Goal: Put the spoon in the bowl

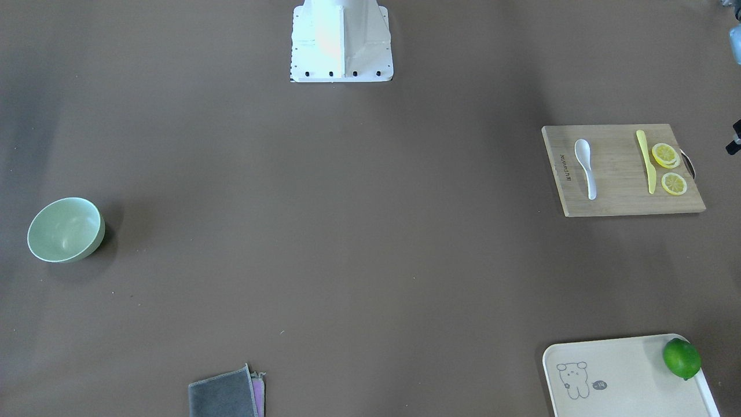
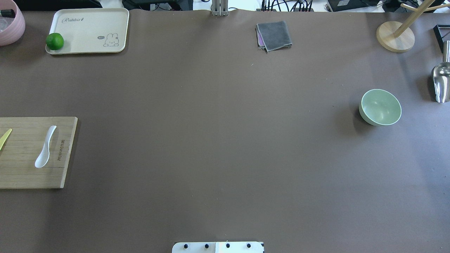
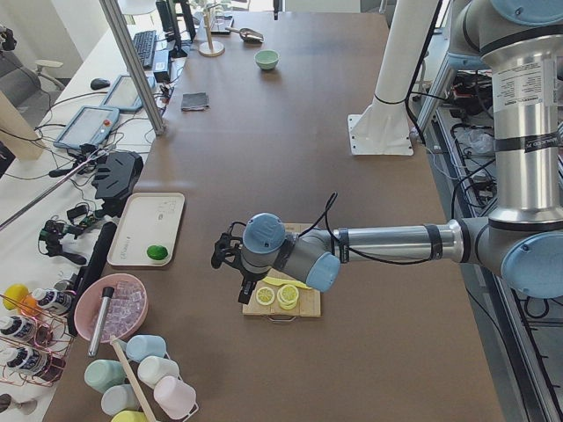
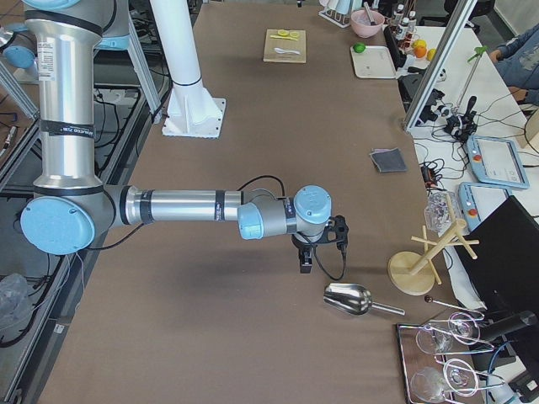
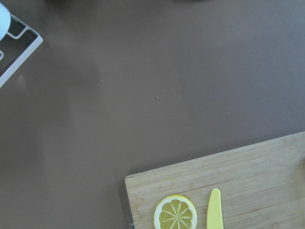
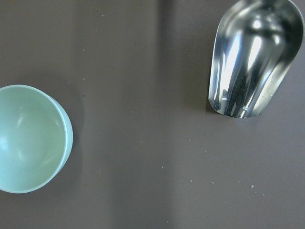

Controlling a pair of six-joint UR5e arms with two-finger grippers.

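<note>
Glossy spoon (image 1: 586, 167), 3 o'clock from bowl (image 1: 65, 230): risk of slipping when pinched. Left gripper (image 3: 245, 290), right gripper (image 4: 305, 263): cannot tell state.

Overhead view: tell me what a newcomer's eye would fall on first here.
The white soup spoon stands out first, lying on the bamboo cutting board at the table's left edge. It is far from the mint-green bowl, which sits upright and empty towards the right. Next the eye goes to the bright green lime on the cream tray in the far left corner.
</note>
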